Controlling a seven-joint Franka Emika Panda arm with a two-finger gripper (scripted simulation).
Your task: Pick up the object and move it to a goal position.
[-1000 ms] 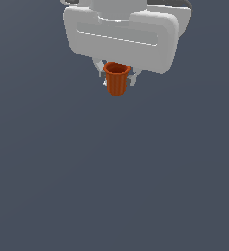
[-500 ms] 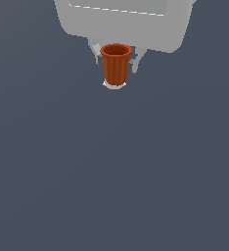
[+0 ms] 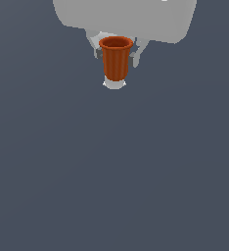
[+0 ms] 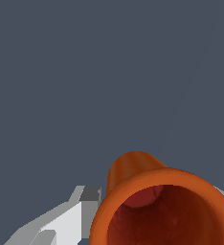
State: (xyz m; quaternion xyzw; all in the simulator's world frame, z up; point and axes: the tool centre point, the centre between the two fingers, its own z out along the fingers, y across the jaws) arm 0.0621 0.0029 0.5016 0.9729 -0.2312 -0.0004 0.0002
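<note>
Since before: cup [image 3: 116,57] sits higher, nearer camera | fingers [image 3: 135,55] clamped on cup, beside rim | risk: tapered sides slip downward

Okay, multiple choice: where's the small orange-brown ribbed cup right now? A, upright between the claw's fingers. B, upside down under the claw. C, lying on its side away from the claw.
A: the small orange-brown ribbed cup stands upright, open mouth up, with the white claw's fingers on either side of it.

Backdrop [image 3: 114,186]: uniform dark slate-blue plane filling the frame, edge to edge. No seams or texture visible. Lighting flat and even.
</note>
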